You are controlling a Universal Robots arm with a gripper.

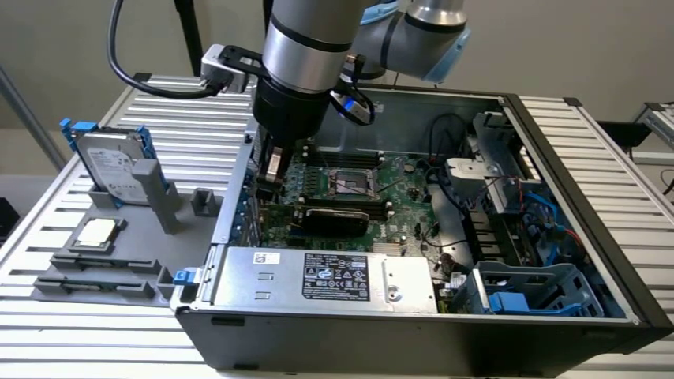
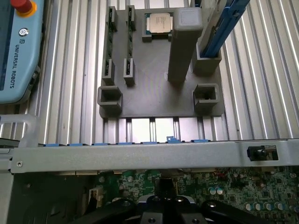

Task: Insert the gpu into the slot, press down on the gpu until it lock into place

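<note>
In the exterior view, the gripper [image 1: 271, 178] is lowered into the open computer case [image 1: 548, 316], its fingertips visible just inside the case wall; it is clenched. The gpu [image 1: 335, 218] is seen just beside it on the motherboard [image 1: 406, 185]. One labelled power supply [image 1: 327, 278] is visible, print unreadable.

In the wrist view, "UNIVERSAL ROBOTS" is read on one pendant [image 2: 16, 51]. One processor [image 2: 159, 23] lies on the grey fixture [image 2: 154, 100].

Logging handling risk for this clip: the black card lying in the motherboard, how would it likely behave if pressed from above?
The gpu looks like a thin flat board, so probably stiff and light, though it might flex slightly. It lies among bare motherboard components, so off-centre pressure could plausibly tilt it. The gripper is shut beside it.
</note>
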